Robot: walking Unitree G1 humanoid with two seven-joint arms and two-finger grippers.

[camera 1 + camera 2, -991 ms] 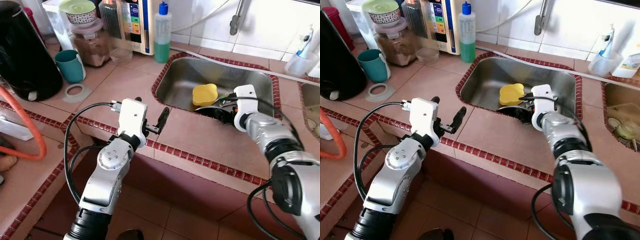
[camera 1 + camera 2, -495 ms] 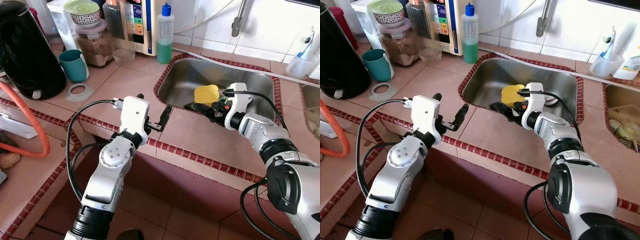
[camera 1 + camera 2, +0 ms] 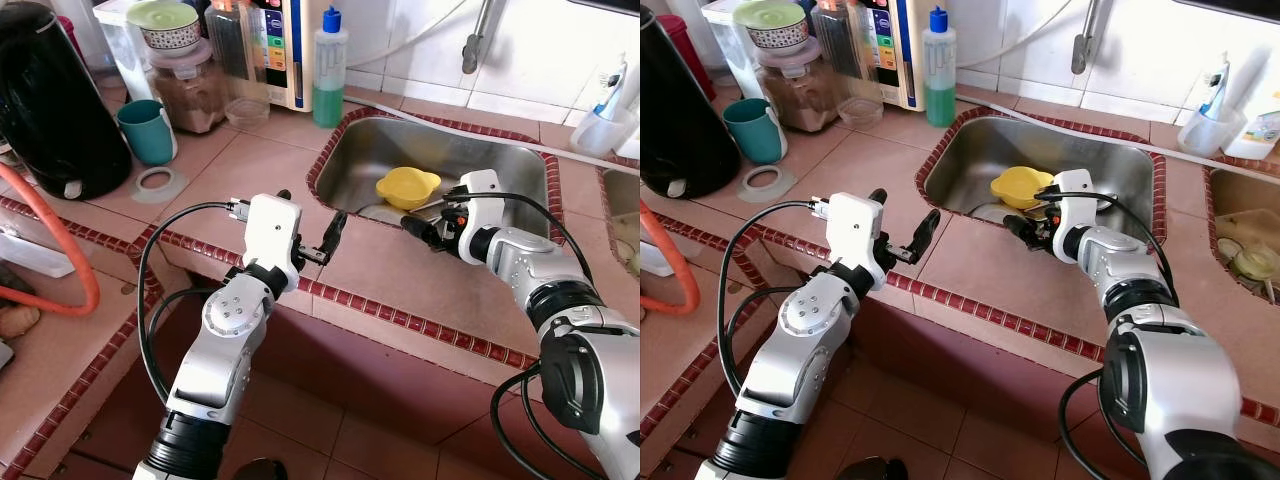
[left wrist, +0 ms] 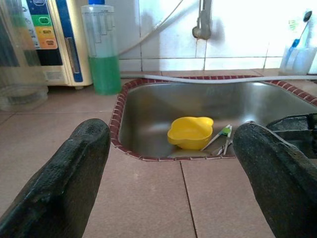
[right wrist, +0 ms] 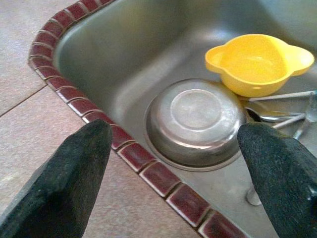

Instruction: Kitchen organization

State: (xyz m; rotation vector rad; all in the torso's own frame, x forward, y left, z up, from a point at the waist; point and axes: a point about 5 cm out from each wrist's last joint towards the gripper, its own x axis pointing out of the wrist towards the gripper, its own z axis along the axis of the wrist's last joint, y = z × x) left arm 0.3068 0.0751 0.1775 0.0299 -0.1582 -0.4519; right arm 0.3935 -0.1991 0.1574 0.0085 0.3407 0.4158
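Hovering at the sink's (image 3: 520, 160) near rim, the right gripper (image 5: 173, 163) has its fingers spread wide and holds nothing. Just beyond it, in the basin: an upturned steel bowl (image 5: 195, 121), a yellow bowl (image 3: 407, 186) and cutlery (image 5: 282, 116). Over the tiled counter (image 3: 250, 165), the left gripper (image 4: 173, 163) is spread too — its appliance label (image 4: 37, 29) behind is unreadable.

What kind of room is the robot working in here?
Most likely a home kitchen. A steel sink is set into a tiled counter, with a yellow bowl and cutlery lying in it. A bottle of green dish soap stands beside the sink.
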